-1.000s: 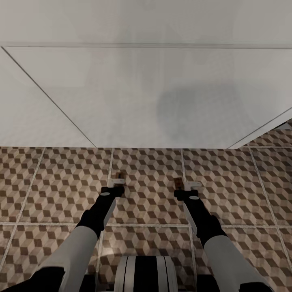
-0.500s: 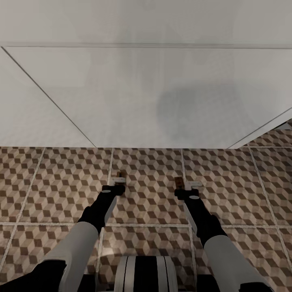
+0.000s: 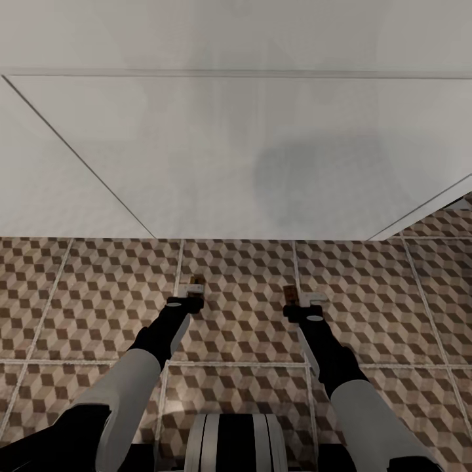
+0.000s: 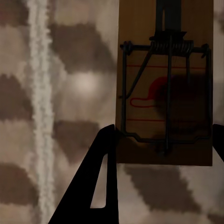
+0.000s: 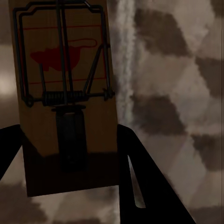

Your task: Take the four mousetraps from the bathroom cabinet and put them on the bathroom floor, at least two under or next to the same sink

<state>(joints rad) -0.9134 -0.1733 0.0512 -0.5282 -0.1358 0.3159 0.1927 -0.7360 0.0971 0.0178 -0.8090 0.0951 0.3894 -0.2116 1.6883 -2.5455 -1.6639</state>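
Now each arm holds a mousetrap low over the floor [image 3: 236, 314], just before the white sink front [image 3: 249, 157]. The left trap [image 4: 165, 84] sits between the left pincer [image 4: 161, 140] fingers, gripped at its end, board flat and wire side toward the wrist camera; the right trap [image 5: 63, 93] is clenched likewise in the right pincer [image 5: 70, 140]. In the head view the left trap [image 3: 195, 283] and right trap [image 3: 289, 292] hang near the tile, a little apart from the sink's lower edge. Whether either board touches the floor cannot be told. To do this step well, I judge each board should go down flat until it rests, then the fingers should spread slowly and lift straight off, so the trap neither tips nor slides. Room is fair: bare tile lies on both sides and between the arms, but the sink front blocks any forward reach, so drawing back toward the base seems safest.
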